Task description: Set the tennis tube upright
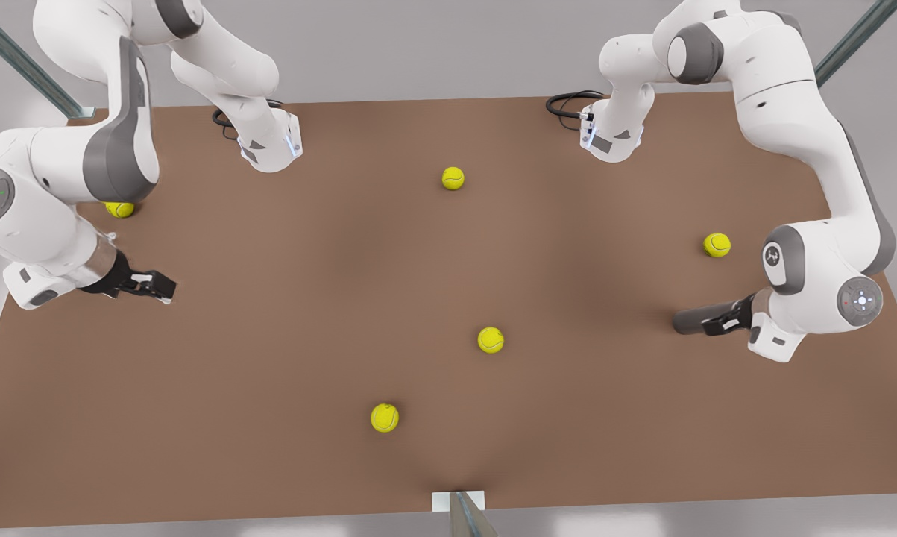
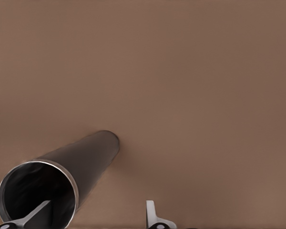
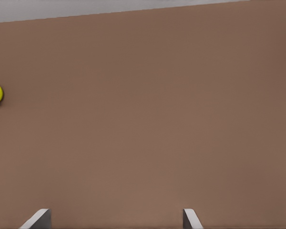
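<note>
- Lying on its side on the table (image 1: pixel 284 313), the tube (image 1: pixel 698 319) is sitting at the front view's right, hollow end toward the left gripper (image 1: pixel 720 322).
- Left gripper fingers are standing open, one finger (image 2: pixel 35 214) in front of the tube's mouth, not clamping.
- Right gripper (image 1: pixel 161 287) is waiting at the front view's left, fingers open, near a ball (image 1: pixel 119 209).

Brown table (image 1: pixel 269 373): five yellow tennis balls (image 1: pixel 491 340) scattered; grey tennis tube (image 1: pixel 693 319) lying flat.
</note>
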Controlling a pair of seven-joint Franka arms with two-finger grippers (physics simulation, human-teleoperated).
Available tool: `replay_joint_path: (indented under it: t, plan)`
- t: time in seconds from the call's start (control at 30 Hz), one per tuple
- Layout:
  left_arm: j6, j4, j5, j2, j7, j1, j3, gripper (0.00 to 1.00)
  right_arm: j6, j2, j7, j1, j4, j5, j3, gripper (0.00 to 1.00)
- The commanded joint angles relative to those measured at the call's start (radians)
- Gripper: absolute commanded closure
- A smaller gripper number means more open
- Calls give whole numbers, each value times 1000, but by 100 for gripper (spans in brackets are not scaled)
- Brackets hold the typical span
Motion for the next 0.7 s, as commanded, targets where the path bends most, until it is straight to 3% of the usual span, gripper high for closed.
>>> replay_joint_path:
  t: [0.0,0.67]
  plan:
    - [0,0,7,0,0,0,0,0,0,0,2,7,0,0,0,0]
    - [-66,54,63,-52,23,3,-43,0,-5,3,7,13,17,-31,-1,0]
